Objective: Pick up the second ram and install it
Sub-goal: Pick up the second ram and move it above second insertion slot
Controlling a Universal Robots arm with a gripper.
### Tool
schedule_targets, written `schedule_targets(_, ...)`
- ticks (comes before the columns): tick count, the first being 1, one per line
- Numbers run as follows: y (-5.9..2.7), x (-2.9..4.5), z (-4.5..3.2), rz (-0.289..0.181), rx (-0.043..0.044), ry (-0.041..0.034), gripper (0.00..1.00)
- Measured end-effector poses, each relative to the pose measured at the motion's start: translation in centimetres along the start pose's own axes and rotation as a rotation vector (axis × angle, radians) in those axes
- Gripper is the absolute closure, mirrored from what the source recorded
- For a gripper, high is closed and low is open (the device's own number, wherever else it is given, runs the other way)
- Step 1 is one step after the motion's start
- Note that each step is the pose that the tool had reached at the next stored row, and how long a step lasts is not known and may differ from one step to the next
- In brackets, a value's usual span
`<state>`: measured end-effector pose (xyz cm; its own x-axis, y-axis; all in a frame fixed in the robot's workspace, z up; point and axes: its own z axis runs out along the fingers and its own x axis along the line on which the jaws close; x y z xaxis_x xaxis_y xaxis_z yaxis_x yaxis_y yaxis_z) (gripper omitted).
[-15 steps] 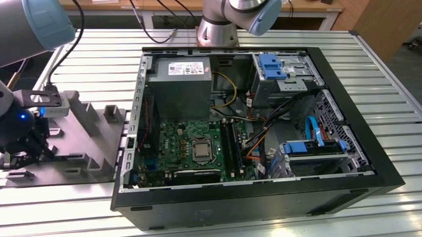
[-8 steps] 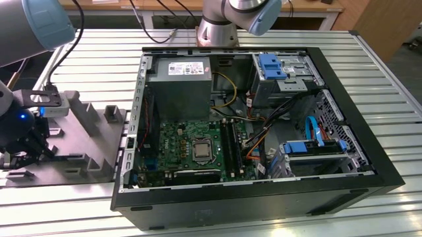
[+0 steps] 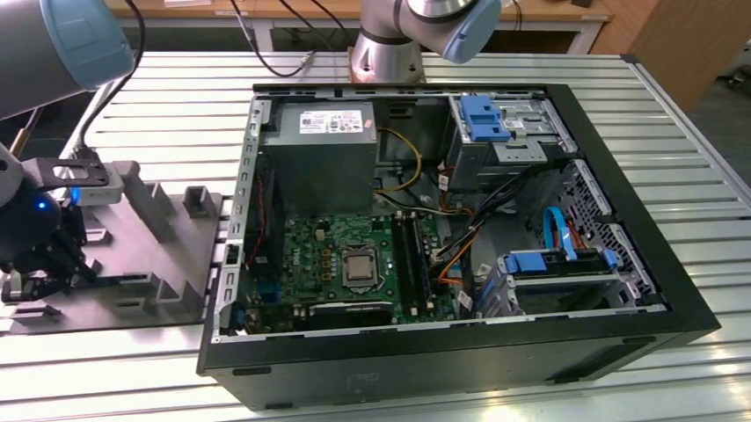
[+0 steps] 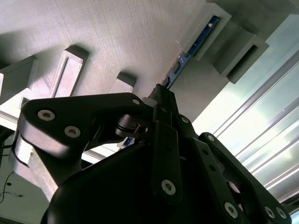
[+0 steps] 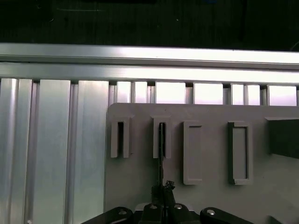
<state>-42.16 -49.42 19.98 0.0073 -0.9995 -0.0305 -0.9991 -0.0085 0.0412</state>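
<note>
In grey tray (image 5: pixel 135 182), second ram (image 5: pixel 161 149) (edge-on) stands; hand (image 5: pixel 163 187) pinches it.

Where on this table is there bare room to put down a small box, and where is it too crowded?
Bare table slats lie between the grey tray and the far edge, and more to the exterior view's right of the computer case. Crowded: the tray's posts, where the pincer grips the second ram, and the case's cabled inside.

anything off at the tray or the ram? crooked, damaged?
Nothing stands out. In the first wrist view the second ram stands on edge, straight in its slot of the grey tray, in line with the gripper, which is shut on its near end. No damage shows.
</note>
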Motion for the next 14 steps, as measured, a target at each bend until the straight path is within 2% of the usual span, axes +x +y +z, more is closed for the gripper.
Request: schedule_targets(14,0.00,-0.01,-0.10,0.008,0.0005,-0.0005,0.88)
